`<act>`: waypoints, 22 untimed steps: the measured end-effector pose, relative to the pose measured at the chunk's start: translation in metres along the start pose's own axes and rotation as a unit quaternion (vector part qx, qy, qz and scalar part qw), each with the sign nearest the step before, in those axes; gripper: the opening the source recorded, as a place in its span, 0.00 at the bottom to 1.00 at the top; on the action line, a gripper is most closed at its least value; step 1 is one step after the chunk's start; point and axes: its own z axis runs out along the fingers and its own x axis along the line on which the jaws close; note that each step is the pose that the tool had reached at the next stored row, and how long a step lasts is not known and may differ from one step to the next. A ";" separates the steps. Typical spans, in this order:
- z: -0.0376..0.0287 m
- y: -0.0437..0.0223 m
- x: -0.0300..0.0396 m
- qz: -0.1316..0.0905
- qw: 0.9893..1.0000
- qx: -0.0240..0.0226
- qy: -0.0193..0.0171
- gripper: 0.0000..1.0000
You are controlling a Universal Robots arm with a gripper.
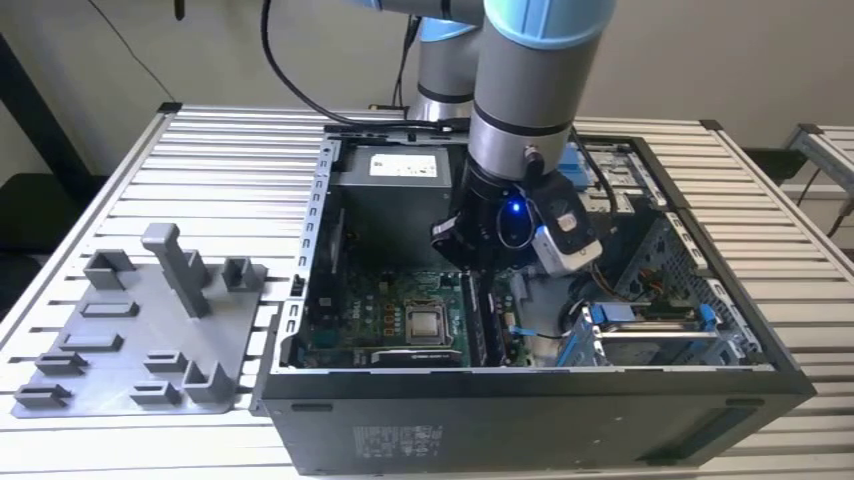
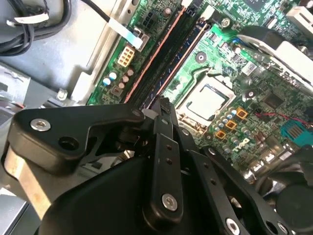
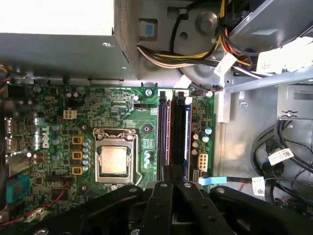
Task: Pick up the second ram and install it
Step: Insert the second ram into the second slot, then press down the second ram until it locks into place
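My gripper (image 1: 487, 262) is low inside the open computer case (image 1: 747, 360), right over the memory slots beside the processor socket (image 3: 115, 160). In both wrist views its fingers stand close together, shut on the near end of a long dark stick, the second ram (image 3: 179, 132). The ram (image 2: 166, 54) lies edge-on along the slot line of the green motherboard (image 3: 58, 142), running away from the gripper (image 3: 171, 177) to the far latch. How deep it sits in its slot is hidden. In the second wrist view the gripper (image 2: 160, 105) hides the ram's near part.
A grey holder tray (image 1: 134, 345) with upright blocks lies on the slatted table at the exterior view's left. Inside the case are the power supply (image 1: 400, 165), bundled cables (image 3: 195, 54) and a drive cage (image 1: 654, 330) close beside the gripper. The case walls ring the motherboard.
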 end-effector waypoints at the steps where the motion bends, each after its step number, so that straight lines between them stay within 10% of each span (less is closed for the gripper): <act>1: 0.0000 0.0000 0.0000 0.000 1.000 0.000 0.000 0.11; 22: -0.0006 0.0000 0.0000 -0.032 0.999 -0.001 0.001 0.11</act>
